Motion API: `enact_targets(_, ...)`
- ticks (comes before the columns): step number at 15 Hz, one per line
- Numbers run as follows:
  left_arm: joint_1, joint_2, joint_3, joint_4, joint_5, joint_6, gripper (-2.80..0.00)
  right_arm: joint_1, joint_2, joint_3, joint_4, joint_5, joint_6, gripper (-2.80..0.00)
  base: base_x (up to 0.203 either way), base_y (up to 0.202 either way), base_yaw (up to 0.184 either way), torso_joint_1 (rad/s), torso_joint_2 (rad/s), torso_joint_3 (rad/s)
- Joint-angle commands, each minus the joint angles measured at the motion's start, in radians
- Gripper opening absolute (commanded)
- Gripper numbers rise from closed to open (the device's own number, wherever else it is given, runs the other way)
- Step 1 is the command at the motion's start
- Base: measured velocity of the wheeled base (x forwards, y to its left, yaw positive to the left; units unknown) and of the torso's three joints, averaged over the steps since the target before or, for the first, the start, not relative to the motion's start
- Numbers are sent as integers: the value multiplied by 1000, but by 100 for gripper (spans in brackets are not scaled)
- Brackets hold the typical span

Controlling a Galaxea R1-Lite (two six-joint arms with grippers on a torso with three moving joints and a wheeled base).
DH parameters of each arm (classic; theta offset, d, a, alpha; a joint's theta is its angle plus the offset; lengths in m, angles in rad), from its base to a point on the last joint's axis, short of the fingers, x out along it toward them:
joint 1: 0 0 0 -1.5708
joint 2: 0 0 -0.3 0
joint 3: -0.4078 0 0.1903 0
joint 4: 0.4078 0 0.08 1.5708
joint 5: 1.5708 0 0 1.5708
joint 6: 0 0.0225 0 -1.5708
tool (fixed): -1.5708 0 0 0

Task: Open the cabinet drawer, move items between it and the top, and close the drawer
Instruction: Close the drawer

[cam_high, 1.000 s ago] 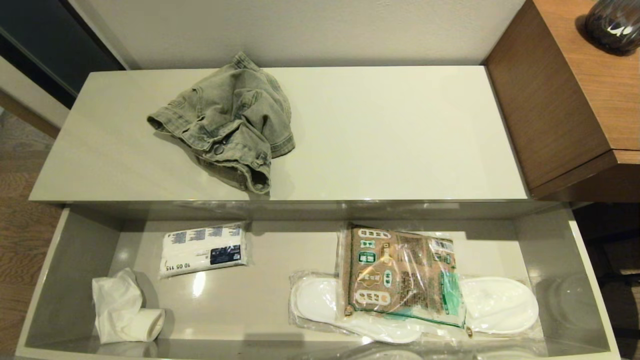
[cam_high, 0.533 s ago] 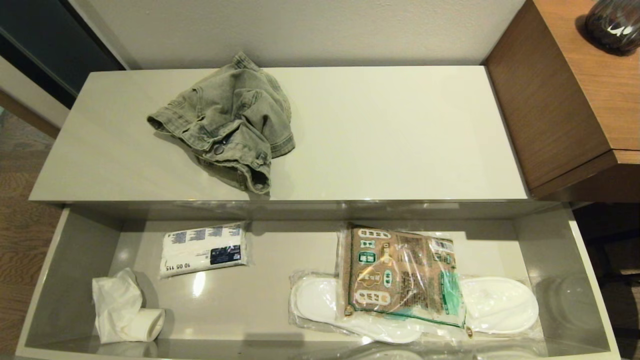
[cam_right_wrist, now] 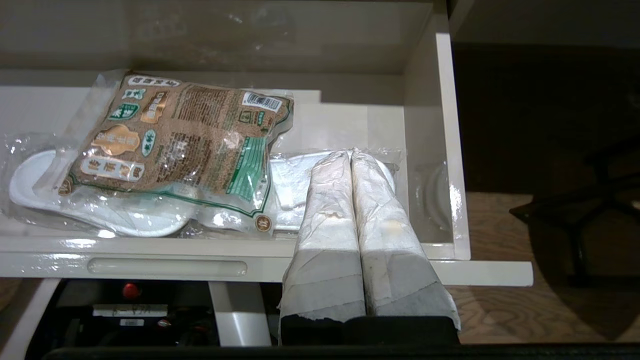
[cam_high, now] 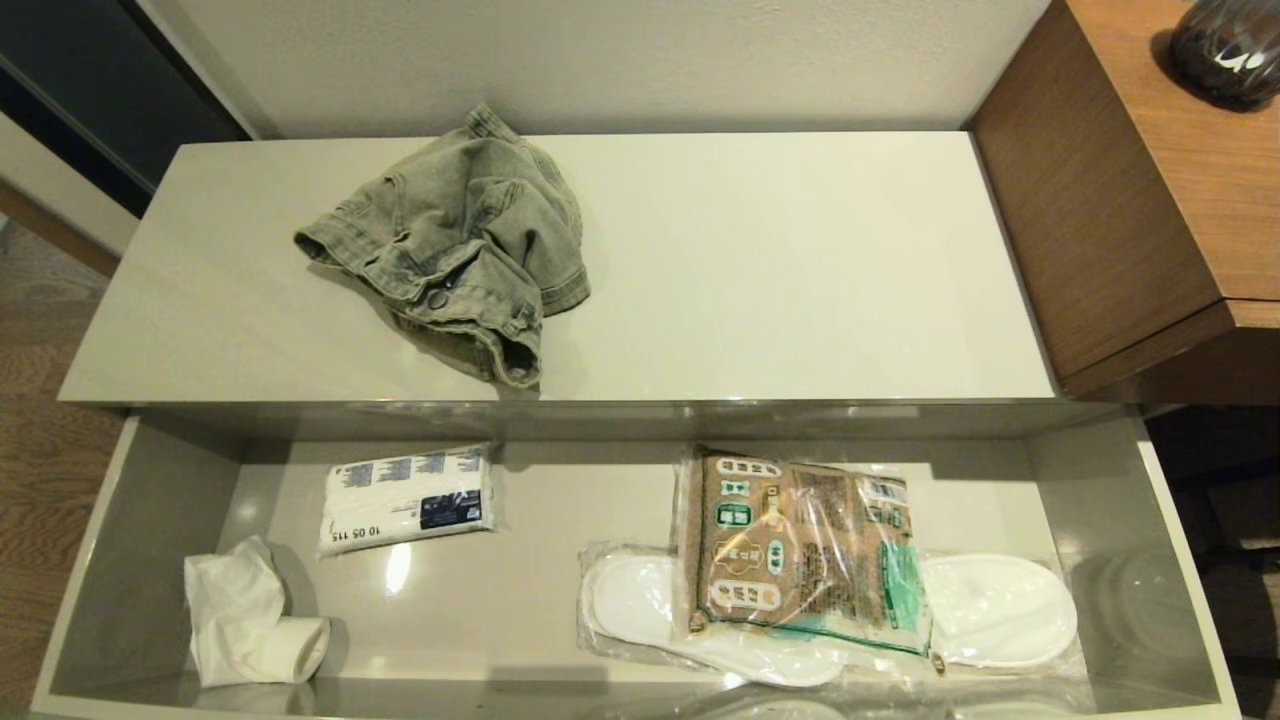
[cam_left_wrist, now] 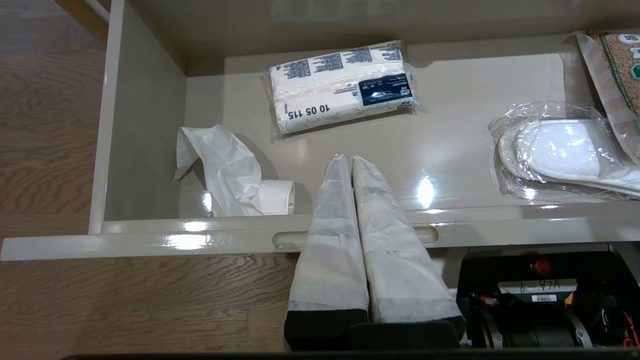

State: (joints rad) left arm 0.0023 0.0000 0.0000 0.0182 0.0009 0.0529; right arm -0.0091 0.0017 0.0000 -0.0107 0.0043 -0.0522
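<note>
The grey-beige cabinet drawer stands pulled out below the cream-white top. A crumpled grey-green denim garment lies on the top, left of its middle. Neither arm shows in the head view. My left gripper is shut and empty, hovering over the drawer's front rail at a slim notch. My right gripper is shut and empty above the drawer's right end, over the wrapped white slippers.
In the drawer lie a crumpled white cloth, a tissue pack, wrapped white slippers and a brown printed packet on them. A brown wood desk stands right of the cabinet, with a dark vase.
</note>
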Motion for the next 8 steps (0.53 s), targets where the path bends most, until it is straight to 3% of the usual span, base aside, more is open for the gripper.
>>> enact_targets(1, 1, 2, 0, 0, 1, 1, -280, 0, 1, -18, 15, -3, 13, -280, 0, 0, 0, 0, 0, 0)
enact_targets(3, 1, 2, 0, 0, 1, 1, -280, 0, 1, -148, 174, 6, 12, -280, 0, 0, 0, 0, 0, 0)
enact_targets(6, 1, 2, 0, 0, 1, -2, -280, 0, 23, -590, 490, 60, 14, -280, 0, 0, 0, 0, 0, 0)
enact_targets(8, -1, 2, 0, 0, 1, -2, -280, -5, 148, -782, 536, 83, 51, -280, 0, 0, 0, 0, 0, 0)
